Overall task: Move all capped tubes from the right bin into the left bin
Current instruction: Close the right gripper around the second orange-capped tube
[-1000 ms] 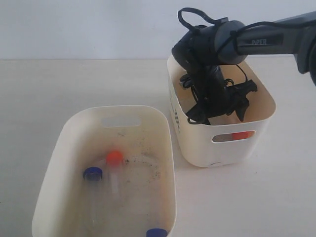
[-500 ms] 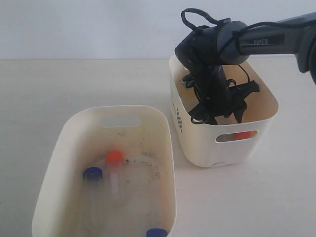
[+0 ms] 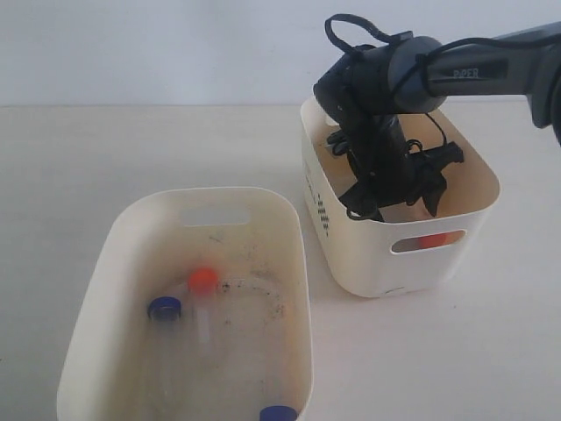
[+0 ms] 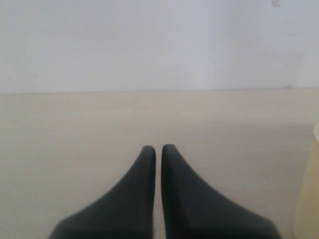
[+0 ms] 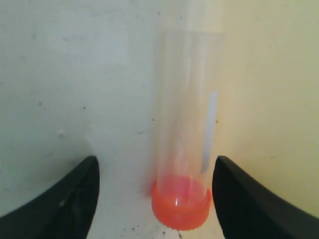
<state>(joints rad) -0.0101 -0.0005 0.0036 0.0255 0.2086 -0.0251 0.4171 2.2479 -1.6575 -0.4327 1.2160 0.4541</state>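
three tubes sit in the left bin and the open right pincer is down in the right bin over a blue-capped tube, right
Not blue: the right wrist view shows the tube's cap is orange. The rest holds: three tubes in the left bin, right pincer open in the right bin.

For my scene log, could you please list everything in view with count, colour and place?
left bin: one, cream, front left.
right bin: one, cream, dotted side print, back right.
blue-capped tubes: two, clear, in the left bin.
orange-capped tubes: two, clear, one in the left bin, one on the right bin's floor.
table: one, pale beige, under both bins.
wall: one, whitish, behind the table.
right gripper: one, black, open, inside the right bin astride the orange-capped tube.
left gripper: one, black, shut, over the table.
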